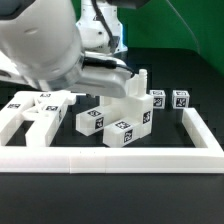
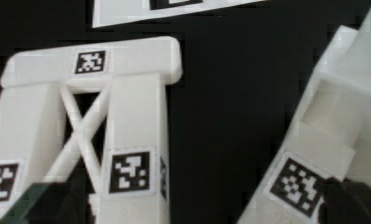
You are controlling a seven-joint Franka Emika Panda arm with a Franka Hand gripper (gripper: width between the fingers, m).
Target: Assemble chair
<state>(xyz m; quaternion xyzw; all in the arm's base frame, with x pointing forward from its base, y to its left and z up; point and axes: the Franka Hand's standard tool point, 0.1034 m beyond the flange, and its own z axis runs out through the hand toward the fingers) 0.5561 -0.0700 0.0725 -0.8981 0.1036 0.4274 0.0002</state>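
1. Several chunky white plastic chair parts with black-and-white square tags sit bunched on the black desk. They are inside the long white L-shaped border rail, about mid-way along its front run in the exterior view.
2. More white parts lie inside the rail too, toward the exterior view's left, just beside the main bunch.
3. Tool hangs over the main bunch, well inside the rail. It is released, and no part looks lifted.
4. Wrist view:
   - A white cross-braced ladder-like frame lies flat.
   - A thick white block lies beside it with a bare desk gap between.
   - The marker board is past the frame's end bar.
   - The frame's place relative to the rail can't be read from this view.
5. Step, as a guess: lining up to pick a part, likely the frame or the block.
6. To do it well:
   - Centre over one straight bar, not the thin cross braces.
   - Square the jaws to that bar.
   - Descend into the bare gap so the neighbour isn't nudged.
   - Grip near mid-length to stop tilt.
7. Risk: the parts are packed tight near the rail, so a skewed approach could shove them against it.
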